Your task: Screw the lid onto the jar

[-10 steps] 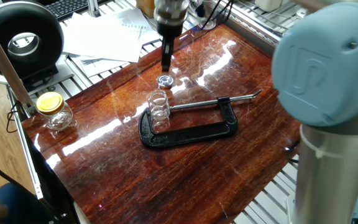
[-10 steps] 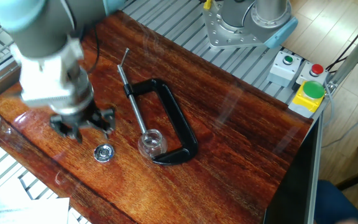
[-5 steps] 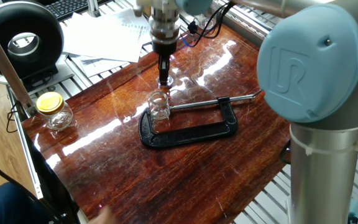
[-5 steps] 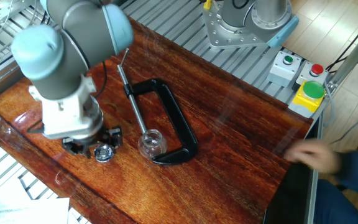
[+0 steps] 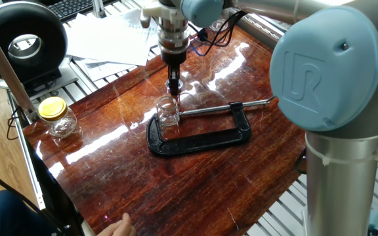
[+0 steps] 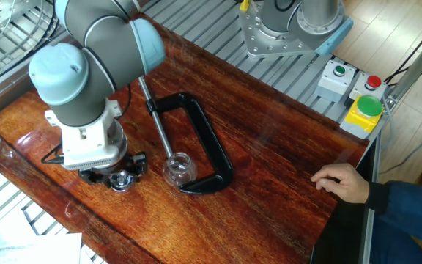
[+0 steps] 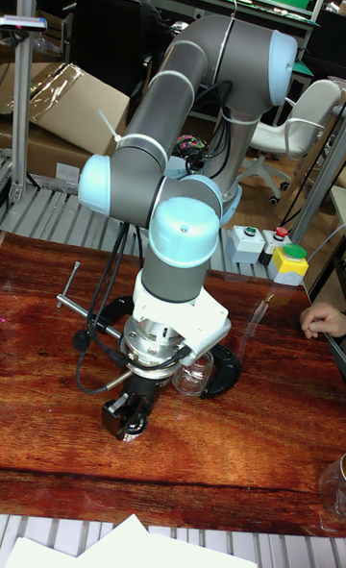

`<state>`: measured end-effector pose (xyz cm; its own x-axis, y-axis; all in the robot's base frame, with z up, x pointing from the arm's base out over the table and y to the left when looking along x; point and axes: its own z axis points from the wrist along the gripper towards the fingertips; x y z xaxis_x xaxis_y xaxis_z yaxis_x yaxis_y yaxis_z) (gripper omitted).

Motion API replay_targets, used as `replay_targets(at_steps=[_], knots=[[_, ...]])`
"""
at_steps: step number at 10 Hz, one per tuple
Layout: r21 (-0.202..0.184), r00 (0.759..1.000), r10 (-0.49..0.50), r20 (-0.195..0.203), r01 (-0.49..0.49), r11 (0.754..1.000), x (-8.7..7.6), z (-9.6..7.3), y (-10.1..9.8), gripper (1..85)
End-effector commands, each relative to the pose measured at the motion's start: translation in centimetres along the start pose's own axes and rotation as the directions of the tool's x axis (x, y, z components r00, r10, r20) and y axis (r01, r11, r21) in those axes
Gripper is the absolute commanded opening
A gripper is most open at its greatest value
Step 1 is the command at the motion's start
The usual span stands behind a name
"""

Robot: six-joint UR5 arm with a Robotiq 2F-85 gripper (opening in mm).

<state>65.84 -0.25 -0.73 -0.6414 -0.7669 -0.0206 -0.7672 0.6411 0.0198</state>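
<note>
Step in hand: picking the lid (image 6: 122,179) up off the desk (image 6: 269,132), judged from the hand (image 6: 121,178) being down around it.
Hand: low over the desk, fingers (image 6: 139,163) straddling the lid in the other fixed view; whether they are pressed onto it or a little spread, I cannot tell (the wrist hides the tips in all three views).
Lid: small, round, shiny silver metal, flat on the desk, just left of the jar (image 6: 177,168) in the other fixed view and apart from it.
Jar: small, clear, upright, mouth open, standing at the end of the black C-clamp (image 6: 200,139), apparently held between its screw pad and jaw.
How to do it well: centre on the lid and grip its rim evenly, since a smooth metal cap will probably slip or tilt if pinched off-centre; lift straight up and keep it level before carrying it over to the jar's mouth.
Risk: a tilted lid would likely cross-thread on the neck.
Bystander: a person's hand (image 6: 341,181) rests at the right edge of the desk, well apart from the work.
</note>
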Motion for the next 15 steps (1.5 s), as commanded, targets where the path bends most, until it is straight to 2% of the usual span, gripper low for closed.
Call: replay_targets(at_steps=[1, 2, 4, 5, 6, 8, 9, 10, 11, 12, 13, 14, 15], knots=[[-0.01, 1.0, 0.016, -0.001, -0.016, 1.0, 0.1, -0.1, 0.2, 56.3], [-0.015, 1.0, 0.013, -0.007, -0.013, 1.0, 0.2, -0.5, -0.1, 53.7], [-0.018, 0.998, 0.026, -0.054, -0.027, 0.999, 1.2, -2.8, -1.0, 40.7], [-0.047, 0.997, 0.054, -0.05, -0.056, 0.997, 1.2, -3.3, -0.5, 34.7], [-0.053, 0.995, 0.095, -0.042, -0.097, 0.994, 1.1, -3.7, -0.2, 24.0], [-0.062, 0.988, 0.149, -0.032, -0.151, 0.987, 1.4, -5.8, -0.1, 15.7], [-0.054, 0.982, 0.186, -0.02, -0.187, 0.981, 1.6, -7.3, -0.7, 12.7], [-0.045, 0.97, 0.243, -0.013, -0.244, 0.969, 2.1, -8.8, -1.3, 8.7], [-0.065, 0.942, 0.335, -0.004, -0.335, 0.94, 2.2, -9.9, -0.5, 2.3], [-0.075, 0.915, 0.404, 0.001, -0.403, 0.912, 2.2, -10.5, 0.8, 1.3], [-0.108, 0.886, 0.464, 0.001, -0.461, 0.881, 2.2, -10.8, 2.6, 1.3], [-0.122, 0.864, 0.503, 0.007, -0.498, 0.858, 2.1, -10.9, 3.7, 1.3], [-0.1, 0.849, 0.528, 0.013, -0.524, 0.846, 2.2, -10.9, 3.3, 1.3]])
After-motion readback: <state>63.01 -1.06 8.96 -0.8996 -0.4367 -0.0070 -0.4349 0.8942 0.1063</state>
